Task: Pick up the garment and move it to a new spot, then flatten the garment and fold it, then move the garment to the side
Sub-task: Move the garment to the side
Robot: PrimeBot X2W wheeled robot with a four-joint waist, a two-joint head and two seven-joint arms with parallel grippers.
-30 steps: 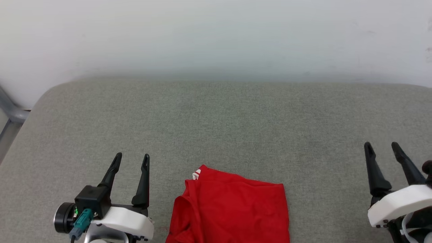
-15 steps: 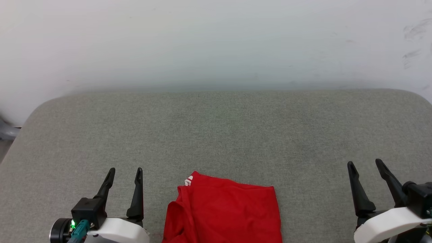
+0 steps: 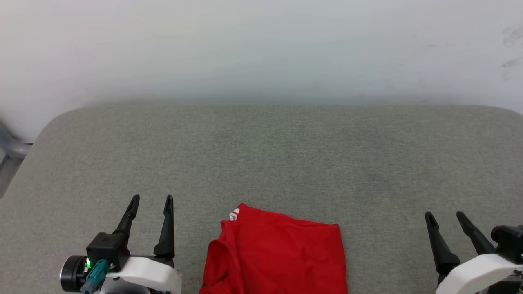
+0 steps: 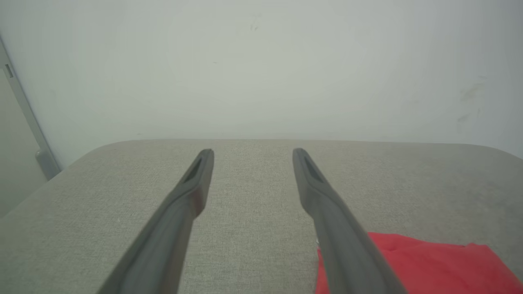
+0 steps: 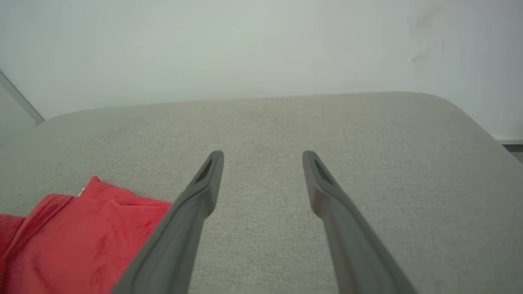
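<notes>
The garment (image 3: 278, 253) lies folded into a red rectangle at the near middle of the grey cushioned surface (image 3: 269, 159), with a bit of white striped trim at its far left corner. My left gripper (image 3: 151, 200) stands open to its left, apart from it, with nothing between the fingers. My right gripper (image 3: 445, 214) stands open well to the garment's right, also empty. In the left wrist view the garment (image 4: 433, 265) sits at the lower right beside my open left gripper (image 4: 251, 152). The right wrist view has the garment (image 5: 81, 237) at lower left of my open right gripper (image 5: 263, 154).
A pale wall (image 3: 261, 49) rises right behind the surface's far edge. A grey metal bar (image 3: 10, 147) shows past the surface's left edge. The surface's corners are rounded.
The head camera has shifted, so the whole picture moved. Relative to the garment, the right gripper has drawn back and down toward the near edge. Both grippers stay open.
</notes>
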